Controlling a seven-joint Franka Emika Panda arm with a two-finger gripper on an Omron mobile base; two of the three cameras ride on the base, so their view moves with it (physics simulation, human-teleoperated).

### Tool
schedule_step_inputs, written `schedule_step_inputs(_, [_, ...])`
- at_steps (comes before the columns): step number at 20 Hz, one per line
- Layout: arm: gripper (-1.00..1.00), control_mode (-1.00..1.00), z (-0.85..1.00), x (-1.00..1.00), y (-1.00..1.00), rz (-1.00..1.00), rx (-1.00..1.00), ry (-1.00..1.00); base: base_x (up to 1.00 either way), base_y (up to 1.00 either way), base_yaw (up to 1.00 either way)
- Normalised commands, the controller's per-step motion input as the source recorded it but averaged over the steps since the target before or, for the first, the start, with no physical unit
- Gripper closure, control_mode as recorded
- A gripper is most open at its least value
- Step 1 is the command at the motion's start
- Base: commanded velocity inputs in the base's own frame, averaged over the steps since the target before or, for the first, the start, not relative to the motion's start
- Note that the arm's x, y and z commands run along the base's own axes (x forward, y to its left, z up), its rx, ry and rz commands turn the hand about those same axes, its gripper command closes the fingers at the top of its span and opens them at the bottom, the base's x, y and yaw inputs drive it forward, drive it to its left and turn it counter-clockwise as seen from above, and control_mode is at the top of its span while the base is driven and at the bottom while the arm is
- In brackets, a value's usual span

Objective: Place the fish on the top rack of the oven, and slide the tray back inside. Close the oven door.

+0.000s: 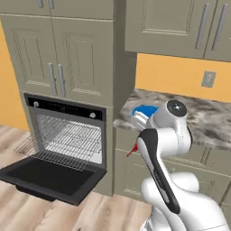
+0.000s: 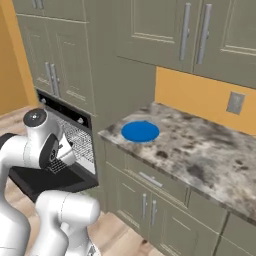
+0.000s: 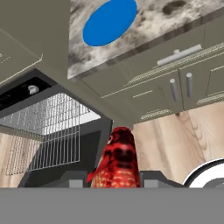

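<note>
One fish [image 3: 117,162], one blue plate [image 3: 109,21].

Even, shadowless rendered light; slightly soft, no glare.

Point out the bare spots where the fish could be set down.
The pulled-out top rack is bare, bordered by the open oven door below. The counter is free right of the blue plate, up to the wall. The gripper holds the fish.
</note>
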Motion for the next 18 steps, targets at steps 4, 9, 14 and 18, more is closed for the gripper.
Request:
schedule_step_inputs(4, [1.00,1.00,0.00,0.00,0.00,0.00,0.00,0.00,0.00,0.11,0.48])
schedule_step_inputs(9, [1.00,1.00,0.00,0.00,0.00,0.00,0.00,0.00,0.07,0.00,0.44])
schedule_step_inputs(14, [1.00,1.00,0.00,0.00,0.00,0.00,0.00,0.00,0.26,-0.04,0.43])
schedule_step_inputs(18, [1.00,1.00,0.00,0.00,0.00,0.00,0.00,0.00,0.28,-0.37,0.36])
